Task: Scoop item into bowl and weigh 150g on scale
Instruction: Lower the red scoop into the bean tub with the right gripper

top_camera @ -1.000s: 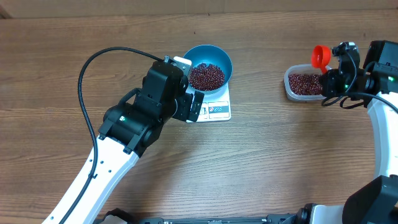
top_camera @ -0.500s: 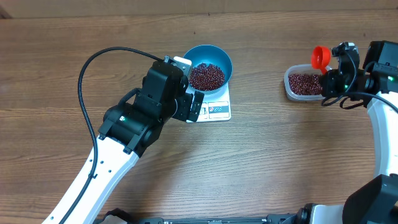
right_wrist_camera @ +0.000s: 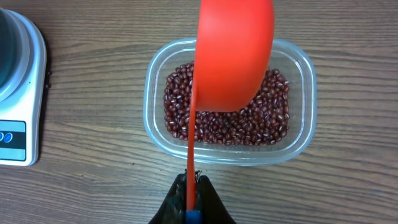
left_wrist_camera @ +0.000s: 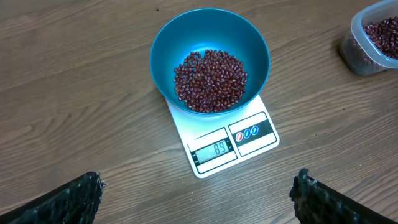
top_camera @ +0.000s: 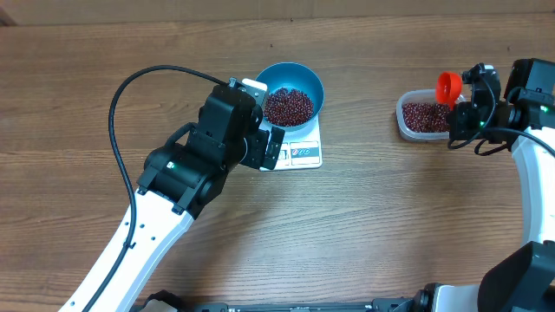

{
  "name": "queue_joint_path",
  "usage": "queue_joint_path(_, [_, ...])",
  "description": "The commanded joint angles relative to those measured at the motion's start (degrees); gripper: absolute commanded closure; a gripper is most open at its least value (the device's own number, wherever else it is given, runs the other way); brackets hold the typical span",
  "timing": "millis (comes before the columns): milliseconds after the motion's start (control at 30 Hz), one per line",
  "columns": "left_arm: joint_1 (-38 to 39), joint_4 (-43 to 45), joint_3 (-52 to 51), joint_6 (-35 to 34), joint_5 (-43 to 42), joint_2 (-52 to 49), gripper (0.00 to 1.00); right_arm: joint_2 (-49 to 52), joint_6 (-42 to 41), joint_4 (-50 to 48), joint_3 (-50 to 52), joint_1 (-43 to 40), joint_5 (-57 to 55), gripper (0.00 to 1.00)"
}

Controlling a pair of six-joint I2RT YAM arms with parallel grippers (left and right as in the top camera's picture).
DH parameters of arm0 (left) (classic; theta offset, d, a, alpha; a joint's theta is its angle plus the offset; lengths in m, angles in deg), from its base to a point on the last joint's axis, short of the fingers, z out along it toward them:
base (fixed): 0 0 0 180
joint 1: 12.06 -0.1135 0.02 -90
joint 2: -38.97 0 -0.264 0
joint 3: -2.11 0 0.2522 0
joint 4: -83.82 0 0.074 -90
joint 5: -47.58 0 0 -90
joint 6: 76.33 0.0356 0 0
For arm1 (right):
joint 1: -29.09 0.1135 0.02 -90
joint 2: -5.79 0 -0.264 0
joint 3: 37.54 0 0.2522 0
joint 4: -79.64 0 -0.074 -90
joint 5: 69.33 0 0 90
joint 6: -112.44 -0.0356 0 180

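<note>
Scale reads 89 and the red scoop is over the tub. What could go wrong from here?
1. The right gripper pinches the red scoop only by its thin handle; loaded, it might twist and drop beans on the way from the tub to the bowl.
2. The scale shows 89, so heaped scoops may overshoot the target.
3. The open left gripper hangs close by the scale; a nudge could disturb the reading.

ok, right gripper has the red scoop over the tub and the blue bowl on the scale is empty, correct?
Not empty: left wrist view shows beans heaped in the blue bowl on the scale. Right gripper does hold the red scoop over the tub.
</note>
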Motion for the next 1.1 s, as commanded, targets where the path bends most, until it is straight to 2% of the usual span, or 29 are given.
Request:
queue_joint_path(0, [-0.09,0.04,1.18,1.05,-0.48,0.83,0.00,0.22,-0.24,-0.15,-0.17,-0.22,-0.59,0.96])
queue_joint_path(333, [-0.09,0.04,1.18,1.05,-0.48,0.83,0.01,0.24,-0.24,-0.96,4.15,-0.22,-0.55,0.96])
queue_joint_path(433, [-0.09,0.04,1.18,1.05,-0.48,0.83,0.01,0.24,-0.24,-1.01,4.48,-0.22,-0.57,0.91])
queue_joint_path(633, [-0.09,0.04,1.18,1.07,-0.48,0.83,0.01,0.24,-0.24,-1.25,4.68,-0.22,-0.57,0.89])
queue_joint_path(733, [-0.09,0.04,1.18,1.05,-0.48,0.83,0.01,0.24,-0.24,-1.25,4.72,-0.22,-0.57,0.96])
queue_joint_path(1067, [-0.09,0.04,1.18,1.05,-0.48,0.83,0.00,0.24,-0.24,-1.31,4.72,-0.22,-0.57,0.96])
